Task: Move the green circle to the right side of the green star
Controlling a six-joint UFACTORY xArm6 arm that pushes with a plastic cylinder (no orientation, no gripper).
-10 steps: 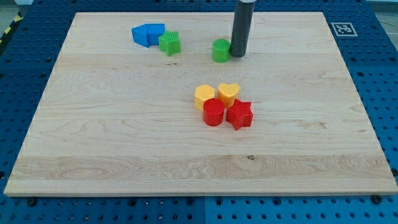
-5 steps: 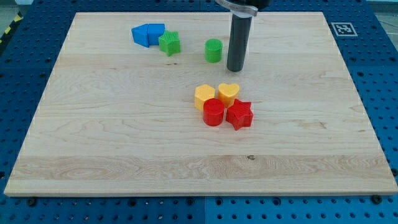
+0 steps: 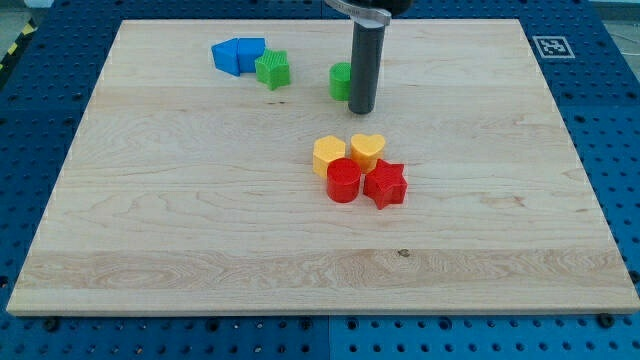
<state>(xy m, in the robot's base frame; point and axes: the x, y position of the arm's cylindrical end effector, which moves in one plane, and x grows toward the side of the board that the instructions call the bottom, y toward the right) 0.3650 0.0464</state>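
The green circle (image 3: 340,80) stands near the board's top middle, partly hidden by the dark rod. My tip (image 3: 361,109) rests on the board just to the right of and slightly below the green circle, touching or nearly touching it. The green star (image 3: 272,70) sits to the view's left of the circle, with a gap of bare wood between them. The star touches the blue blocks on its left.
Two blue blocks (image 3: 237,54) lie at the top left against the green star. A cluster in the middle holds a yellow hexagon (image 3: 328,156), a yellow heart (image 3: 367,150), a red circle (image 3: 343,181) and a red star (image 3: 385,184). The wooden board (image 3: 180,230) ends at a blue pegboard.
The green circle has slid a little to the left. My tip moved down from the circle's right side, then left, and now stands close by the circle's lower right.
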